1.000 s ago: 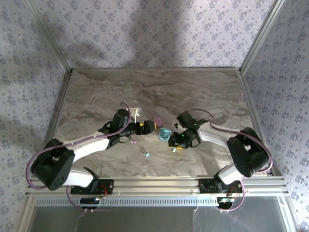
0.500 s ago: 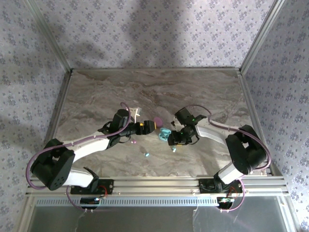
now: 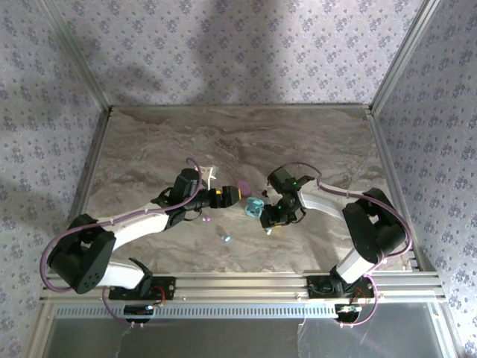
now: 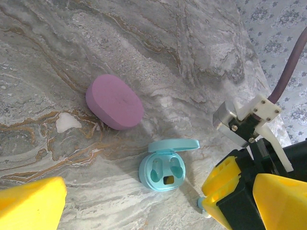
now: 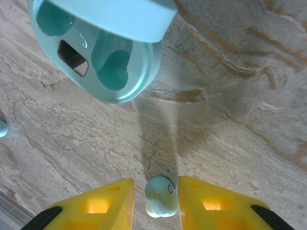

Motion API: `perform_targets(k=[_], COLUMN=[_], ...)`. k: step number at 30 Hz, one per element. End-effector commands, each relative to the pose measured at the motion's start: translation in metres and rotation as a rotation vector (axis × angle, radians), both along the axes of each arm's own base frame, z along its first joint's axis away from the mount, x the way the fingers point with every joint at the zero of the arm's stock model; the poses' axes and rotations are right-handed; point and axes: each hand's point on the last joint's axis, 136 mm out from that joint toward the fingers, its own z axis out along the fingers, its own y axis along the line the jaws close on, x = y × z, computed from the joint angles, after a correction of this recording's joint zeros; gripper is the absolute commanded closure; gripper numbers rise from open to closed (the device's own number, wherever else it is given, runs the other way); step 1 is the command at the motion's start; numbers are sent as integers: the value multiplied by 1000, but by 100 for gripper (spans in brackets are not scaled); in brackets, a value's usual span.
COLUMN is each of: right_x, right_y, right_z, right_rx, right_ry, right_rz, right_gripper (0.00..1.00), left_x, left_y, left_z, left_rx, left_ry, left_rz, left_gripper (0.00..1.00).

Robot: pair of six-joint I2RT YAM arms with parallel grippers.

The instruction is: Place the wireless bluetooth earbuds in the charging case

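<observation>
An open pale teal charging case [image 5: 96, 52] [image 4: 165, 167] [image 3: 255, 206] lies on the marble table with both sockets empty. One teal earbud [image 5: 160, 196] [image 4: 201, 203] lies on the table between the yellow fingers [image 5: 216, 203] of my right gripper [image 5: 156, 189] [image 3: 270, 224]. It is close against the right finger, and a small gap shows at the left one. A second teal earbud [image 3: 226, 238] [image 5: 2, 128] lies apart, nearer the front. A tiny pink bud [image 3: 208, 219] sits by the left forearm. My left gripper [image 3: 231, 195] [image 4: 153, 211] stands wide open and holds nothing.
A closed pink oval case [image 4: 114, 101] [image 3: 243, 186] rests just behind the teal case. The two grippers face each other across the teal case at close range. Patterned walls enclose the table [image 3: 149, 142] on three sides.
My right gripper has turned a little in place, closing around the teal earbud beside the case. The left arm and both cases have stayed put.
</observation>
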Motion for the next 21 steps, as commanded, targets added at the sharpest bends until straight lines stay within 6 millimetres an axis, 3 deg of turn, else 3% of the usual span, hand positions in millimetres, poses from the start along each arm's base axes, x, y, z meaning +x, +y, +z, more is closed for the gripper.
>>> perform_targets(k=[1,21], right_x=[-5,-10], right_y=[2,-5], right_z=[-1,-9], right_rx=[-16,-92], right_ry=[24,41], right_rz=[32,21], right_gripper=[69,78], left_x=[3,4], left_y=[-7,-9], left_z=[10,4], left_rx=[-15,-2], left_ry=[-31,-8], left_rz=[-18,-20], left_gripper=[0,0])
